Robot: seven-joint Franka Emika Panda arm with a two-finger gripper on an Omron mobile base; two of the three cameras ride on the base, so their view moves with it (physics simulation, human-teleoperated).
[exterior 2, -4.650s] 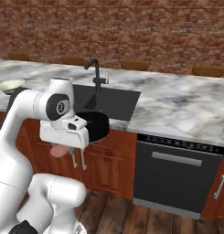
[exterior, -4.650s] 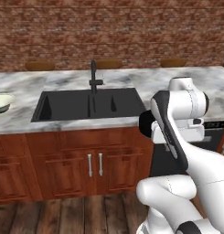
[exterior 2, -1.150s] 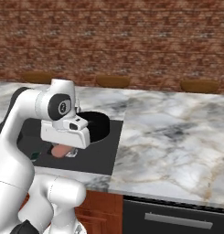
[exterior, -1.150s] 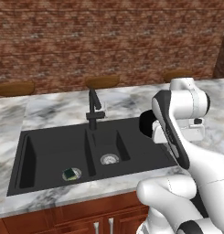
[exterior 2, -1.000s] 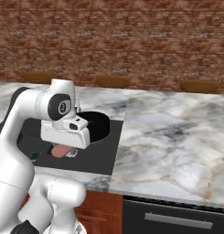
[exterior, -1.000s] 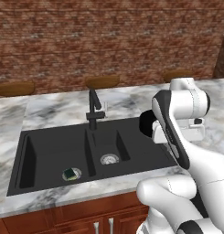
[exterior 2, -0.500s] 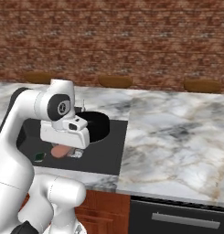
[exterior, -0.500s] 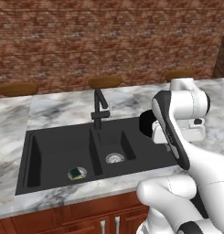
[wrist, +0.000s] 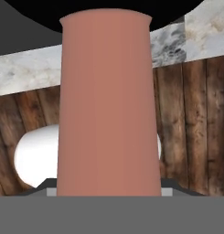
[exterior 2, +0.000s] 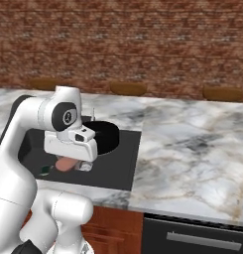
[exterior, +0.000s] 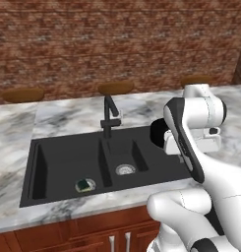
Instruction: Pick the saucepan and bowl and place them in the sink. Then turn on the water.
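Sink (exterior: 68,162) is the landmark throughout. From the left base view, it now sits lower and fuller in the picture than it did earlier; the whole scene has slid, so the base has driven and the things themselves have not moved. Its black faucet (exterior: 109,115) stands at the back rim over the divider, a steel drain (exterior: 125,169) lies in the right basin, and a small green-dark object, too small to name, rests on the floor of the left basin. No blue stream runs from the faucet. The arm's white links hang by the sink's right edge, with a dark round shape partly hidden behind them.

From the right base view, the saucepan (exterior 2: 104,137) hangs level above the sink's right basin, near its right-hand rim and not touching the marble tabletop (exterior 2: 192,149). Its salmon-pink handle (exterior 2: 66,163) runs back under the white hand.

In the hand view, that handle (wrist: 109,105) rises from between the pincer's fingers to the black pan body, so the pincer is closed part-way on the handle and carries the pan.

Judging from this, the drive has brought the pan over its basin; lowering and release are not yet done, and the bowl and the water remain.
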